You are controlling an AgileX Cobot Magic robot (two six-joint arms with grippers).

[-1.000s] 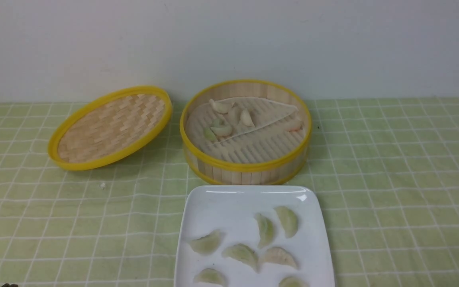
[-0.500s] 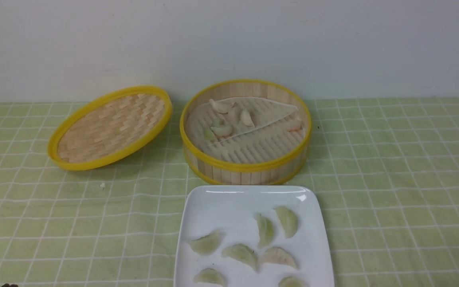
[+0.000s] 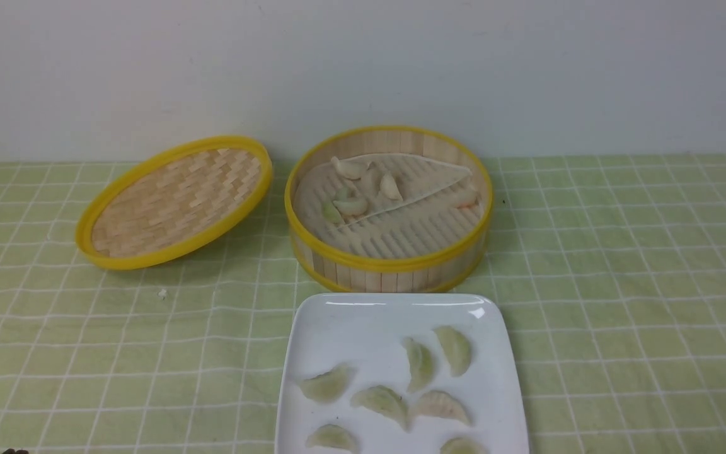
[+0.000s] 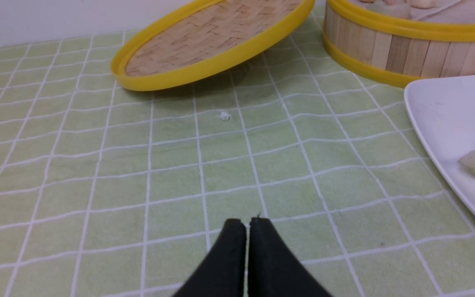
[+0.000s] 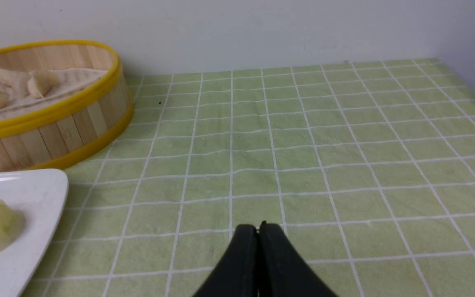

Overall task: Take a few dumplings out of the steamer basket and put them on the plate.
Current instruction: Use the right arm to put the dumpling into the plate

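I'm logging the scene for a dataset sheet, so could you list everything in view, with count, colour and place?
steamer basket: one, bamboo with yellow rims, centre back of the table.
paper liner: one, white, folded inside the basket.
dumplings in basket: about seven, whitish to pale green, on the liner.
plate: one, white, in front of the basket.
dumplings on plate: seven, pale green, spread over its near part.
lid: one, woven with yellow rim, tilted, left of the basket.
tablecloth: one, green with white grid.
crumb: one, white, before the lid.
left gripper: black, jaws shut, empty.
right gripper: black, jaws shut, empty.
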